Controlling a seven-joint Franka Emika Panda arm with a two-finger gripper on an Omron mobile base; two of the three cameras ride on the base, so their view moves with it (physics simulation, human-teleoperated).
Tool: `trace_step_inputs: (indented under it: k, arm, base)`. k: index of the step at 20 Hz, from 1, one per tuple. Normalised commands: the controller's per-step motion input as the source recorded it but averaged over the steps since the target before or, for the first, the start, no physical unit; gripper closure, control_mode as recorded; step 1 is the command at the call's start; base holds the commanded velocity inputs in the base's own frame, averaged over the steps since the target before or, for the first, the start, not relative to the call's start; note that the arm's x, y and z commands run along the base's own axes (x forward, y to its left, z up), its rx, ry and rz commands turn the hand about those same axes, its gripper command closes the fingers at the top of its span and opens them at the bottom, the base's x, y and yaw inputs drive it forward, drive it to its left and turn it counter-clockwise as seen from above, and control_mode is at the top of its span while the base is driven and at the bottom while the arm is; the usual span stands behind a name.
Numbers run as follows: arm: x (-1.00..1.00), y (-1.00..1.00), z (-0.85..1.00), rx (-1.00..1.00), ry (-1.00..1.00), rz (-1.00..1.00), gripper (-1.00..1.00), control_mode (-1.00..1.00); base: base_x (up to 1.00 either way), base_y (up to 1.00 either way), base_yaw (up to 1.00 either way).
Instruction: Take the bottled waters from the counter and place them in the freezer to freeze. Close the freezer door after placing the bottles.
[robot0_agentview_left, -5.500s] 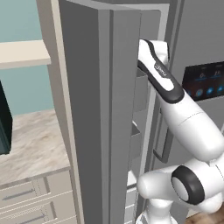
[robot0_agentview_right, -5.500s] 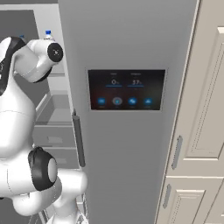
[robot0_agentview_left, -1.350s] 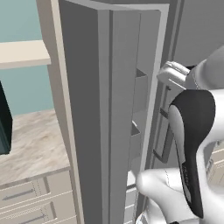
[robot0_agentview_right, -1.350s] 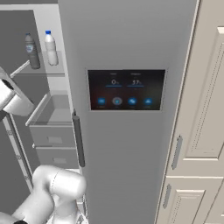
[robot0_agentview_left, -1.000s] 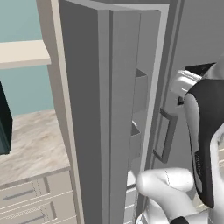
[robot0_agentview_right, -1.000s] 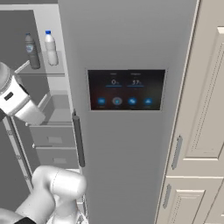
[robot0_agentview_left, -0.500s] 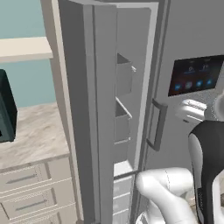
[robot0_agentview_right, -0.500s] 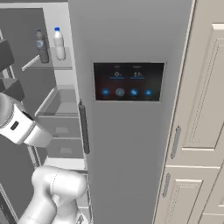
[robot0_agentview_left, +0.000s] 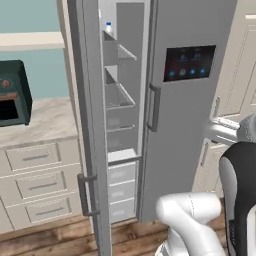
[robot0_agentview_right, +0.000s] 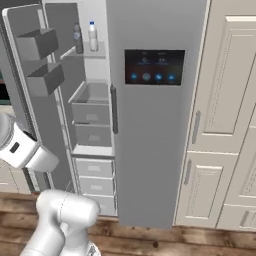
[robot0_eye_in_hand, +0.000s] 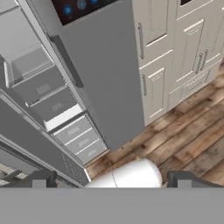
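On the top freezer (robot0_agentview_right: 90, 115) shelf both water bottles (robot0_agentview_right: 86, 37) now stand side by side, while the arm has drawn back with its empty hand (robot0_eye_in_hand: 111, 181) spread wide, leaving only the open freezer door (robot0_agentview_right: 37, 100) to close.

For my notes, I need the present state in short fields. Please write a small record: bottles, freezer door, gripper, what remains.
bottles: grey bottle and white bottle stand side by side on a top freezer shelf
freezer door: freezer door is wide open, bins on its inner side
gripper: gripper is open, holds nothing, looks at the fridge front and wood floor
counter: counter bears a green toaster oven
remains: closing the door
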Motion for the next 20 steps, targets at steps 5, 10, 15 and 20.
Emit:
trace_step_inputs:
  k: [5, 10, 15, 20]
  arm:
    - [0.00, 0.00, 0.00, 0.00, 0.00, 0.00, -1.00, 1.00]
    - [0.00, 0.00, 0.00, 0.00, 0.00, 0.00, -1.00, 1.00]
    - [0.00, 0.00, 0.00, 0.00, 0.00, 0.00, -1.00, 1.00]
    - [0.00, 0.00, 0.00, 0.00, 0.00, 0.00, -1.00, 1.00]
  base:
    - [-0.45, 0.20, 0.22]
    - [-0.03, 0.39, 0.24]
    - [-0.16, 0.33, 0.32]
    - [0.00, 0.16, 0.15]
